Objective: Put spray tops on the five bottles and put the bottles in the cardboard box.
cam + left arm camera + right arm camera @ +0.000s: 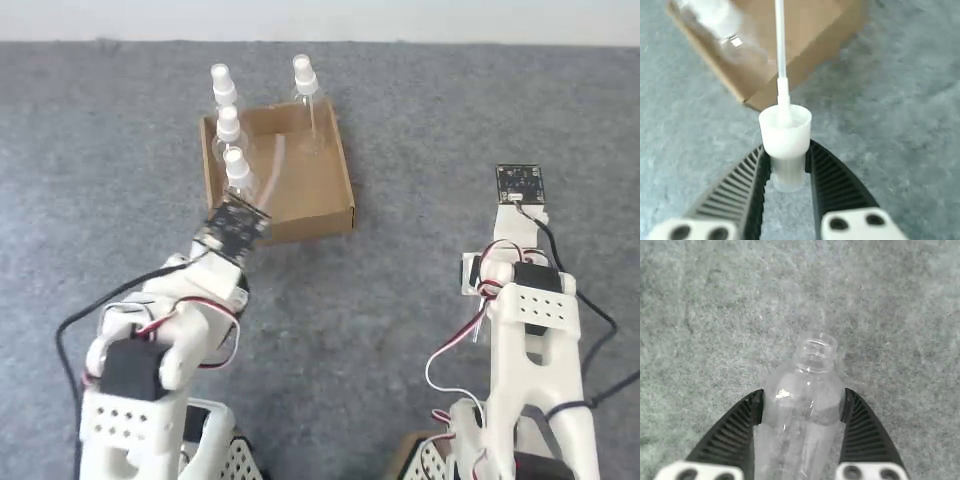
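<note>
— Your right gripper (pixel 802 396) is clamping the uncapped bottle (pixel 801 435) around its body, open neck pointing away. It's hanging over the table (pixel 420 130) on the right, well apart from the cardboard box (pixel 345 175).

— And your left gripper (pixel 786 150) is pinching the spray top (pixel 785 131) by its nozzle end at the box's near left corner, with the dip tube (pixel 779 50) pointing toward the box.

— That tube is worrying me. It's thin and the neck is narrow, so coming in off-line is likely catching the rim and bending it.

— You're also working just beside the capped bottles (pixel 310 105) standing in the box. Swinging the left arm wide is risking a knock.

— And twisting against clear plastic could be letting the bottle slip.
</note>
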`<state>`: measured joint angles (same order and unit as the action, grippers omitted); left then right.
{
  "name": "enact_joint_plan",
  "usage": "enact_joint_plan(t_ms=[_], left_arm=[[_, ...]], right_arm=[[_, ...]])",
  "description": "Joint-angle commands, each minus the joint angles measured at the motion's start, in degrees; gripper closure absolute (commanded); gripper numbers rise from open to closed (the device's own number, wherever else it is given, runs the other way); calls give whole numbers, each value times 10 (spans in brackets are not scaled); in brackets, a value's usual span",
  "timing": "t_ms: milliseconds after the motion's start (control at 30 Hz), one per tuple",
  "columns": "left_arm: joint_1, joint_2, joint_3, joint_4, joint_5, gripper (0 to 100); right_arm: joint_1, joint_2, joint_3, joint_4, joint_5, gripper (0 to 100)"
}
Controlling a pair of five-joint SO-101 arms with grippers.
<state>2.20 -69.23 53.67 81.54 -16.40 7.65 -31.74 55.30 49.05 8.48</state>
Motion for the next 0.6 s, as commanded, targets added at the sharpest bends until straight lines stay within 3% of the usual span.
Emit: enact_joint_plan(t_ms=[0,300,567], left_arm=[[-32,-11,-58,2,33,989],[-40,-9,-128,-18,126,989],[-41,-9,-158,-31,152,989]], right_arm=[[6,-18,-4,-8,-5,936],[6,-18,-4,-8,-5,936],[6,-18,-3,-7,-5,936]])
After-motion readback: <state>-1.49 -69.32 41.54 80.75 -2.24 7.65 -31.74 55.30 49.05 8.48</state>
